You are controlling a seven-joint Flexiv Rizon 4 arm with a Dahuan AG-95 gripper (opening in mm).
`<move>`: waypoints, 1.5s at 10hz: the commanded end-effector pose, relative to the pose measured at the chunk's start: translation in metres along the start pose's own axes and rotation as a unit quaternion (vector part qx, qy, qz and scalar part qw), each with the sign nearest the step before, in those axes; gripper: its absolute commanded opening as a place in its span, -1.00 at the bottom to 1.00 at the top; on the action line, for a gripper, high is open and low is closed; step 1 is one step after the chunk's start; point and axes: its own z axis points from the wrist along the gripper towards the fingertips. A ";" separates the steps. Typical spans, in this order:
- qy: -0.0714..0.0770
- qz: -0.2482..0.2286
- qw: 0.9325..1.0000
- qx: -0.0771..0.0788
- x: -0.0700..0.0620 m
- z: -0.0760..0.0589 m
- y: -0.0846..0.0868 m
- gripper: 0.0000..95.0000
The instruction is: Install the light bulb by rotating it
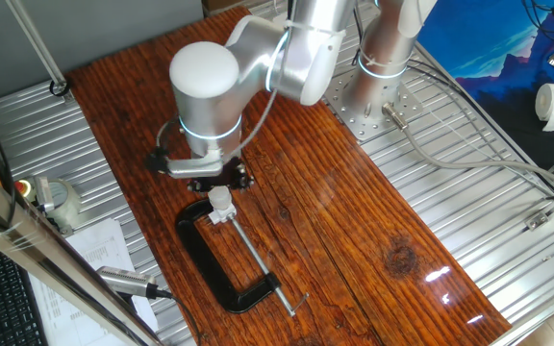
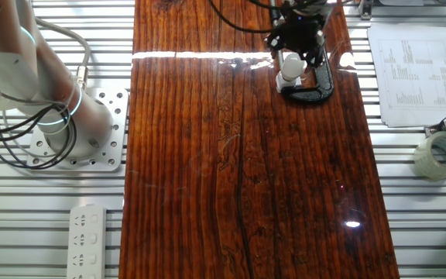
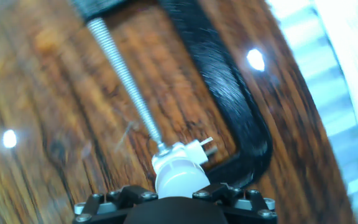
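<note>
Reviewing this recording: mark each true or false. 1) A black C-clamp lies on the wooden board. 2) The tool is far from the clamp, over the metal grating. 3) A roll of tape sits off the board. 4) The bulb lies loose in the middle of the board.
1) True: the C-clamp lies flat on the wooden board.
2) False: the tool is directly above the clamp's end, over the board.
3) True: the tape roll rests on the grating.
4) False: the light bulb is at the tool, by the clamp screw's tip.

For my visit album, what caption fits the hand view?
Small whitish rounded light bulb at the gripper, over a white socket block held in a big black C-clamp.
</note>
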 end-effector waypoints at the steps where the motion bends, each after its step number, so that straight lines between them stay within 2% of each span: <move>1: -0.028 -0.292 0.956 0.013 0.001 0.007 -0.003 0.60; 4: -0.056 -0.332 0.942 0.011 0.002 0.014 -0.005 0.60; 5: -0.062 -0.347 0.936 0.006 0.001 0.014 -0.005 0.60; 7: -0.066 -0.354 0.933 -0.008 -0.001 0.014 -0.005 0.60; 9: -0.062 -0.367 0.928 -0.018 -0.005 0.015 -0.004 0.60; 13: -0.059 -0.368 0.927 -0.035 -0.009 0.016 -0.003 0.60; 15: -0.054 -0.358 0.931 -0.043 -0.009 0.016 -0.003 0.60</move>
